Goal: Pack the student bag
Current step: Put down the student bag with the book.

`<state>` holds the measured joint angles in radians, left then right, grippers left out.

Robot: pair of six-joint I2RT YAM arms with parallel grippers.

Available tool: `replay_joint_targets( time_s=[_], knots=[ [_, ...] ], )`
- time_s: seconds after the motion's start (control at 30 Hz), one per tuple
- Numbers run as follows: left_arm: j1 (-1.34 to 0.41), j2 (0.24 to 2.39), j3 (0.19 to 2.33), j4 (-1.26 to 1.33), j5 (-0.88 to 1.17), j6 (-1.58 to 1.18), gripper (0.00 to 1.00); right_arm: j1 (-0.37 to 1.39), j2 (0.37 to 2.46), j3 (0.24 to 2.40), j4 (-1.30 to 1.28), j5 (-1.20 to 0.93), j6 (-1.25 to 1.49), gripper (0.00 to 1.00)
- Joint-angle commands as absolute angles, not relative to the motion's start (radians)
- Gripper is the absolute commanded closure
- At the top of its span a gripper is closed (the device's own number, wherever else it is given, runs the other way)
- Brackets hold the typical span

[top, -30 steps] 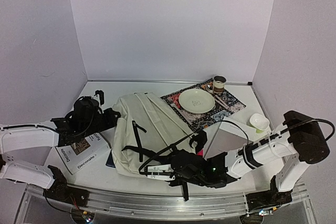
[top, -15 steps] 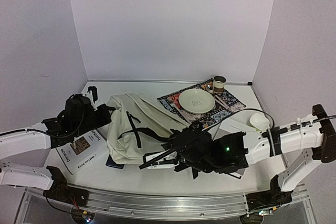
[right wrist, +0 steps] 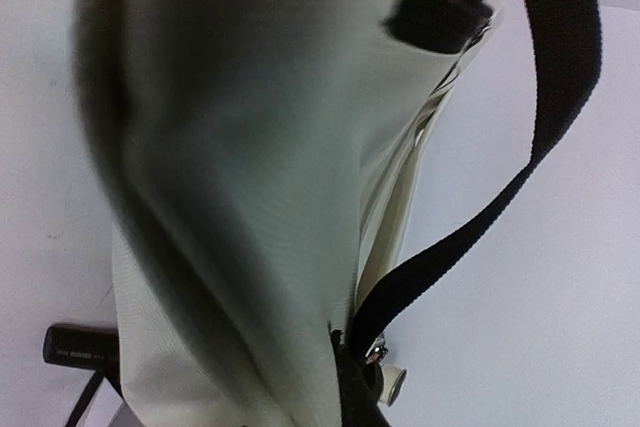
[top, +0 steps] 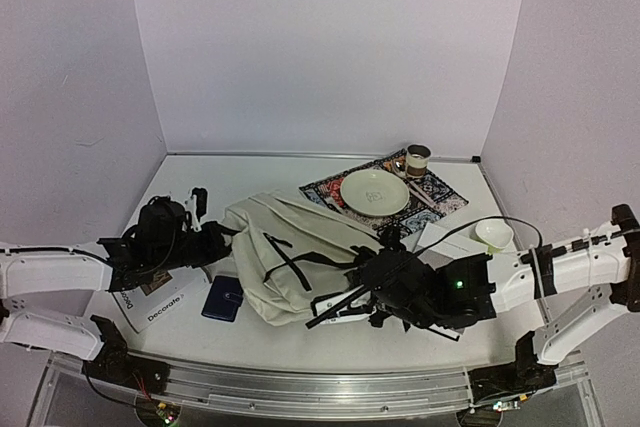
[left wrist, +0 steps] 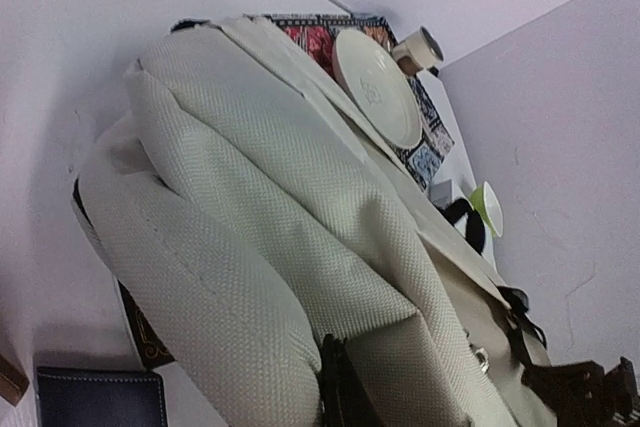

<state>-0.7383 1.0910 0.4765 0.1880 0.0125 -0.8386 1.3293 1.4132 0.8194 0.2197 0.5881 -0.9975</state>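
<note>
Now student bag (top: 290, 262) stretches between both grippers, long side running left to right. Left gripper (top: 217, 238) pinches bag's left end tight. Right gripper (top: 372, 275) at bag's right end, seems clamped on cloth by strap (right wrist: 560, 97); blur hides grip. Bag opening not seen. Wallet (top: 222, 298) just beside bag's near-left corner.

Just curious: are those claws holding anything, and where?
Both hold the student bag: left gripper pinches a fabric fold, right gripper its edge by a strap.
</note>
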Motion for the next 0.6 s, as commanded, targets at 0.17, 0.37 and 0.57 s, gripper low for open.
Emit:
replay_joint_targets(
  time_s=[0.17, 0.37, 0.57],
  knots=[
    [-0.749, 1.01, 0.388, 0.243, 0.134, -0.776, 0.59, 1.278, 1.31, 0.71, 0.18, 0.725, -1.008, 0.64],
    [-0.749, 0.939, 0.494, -0.039, 0.009, -0.698, 0.33, 1.271, 1.24, 0.784, 0.009, 0.668, -0.892, 0.42],
    [-0.748, 0.959, 0.659, -0.263, -0.081, -0.614, 0.19, 1.267, 1.246, 0.926, -0.177, 0.498, -0.68, 0.28]
  ],
)
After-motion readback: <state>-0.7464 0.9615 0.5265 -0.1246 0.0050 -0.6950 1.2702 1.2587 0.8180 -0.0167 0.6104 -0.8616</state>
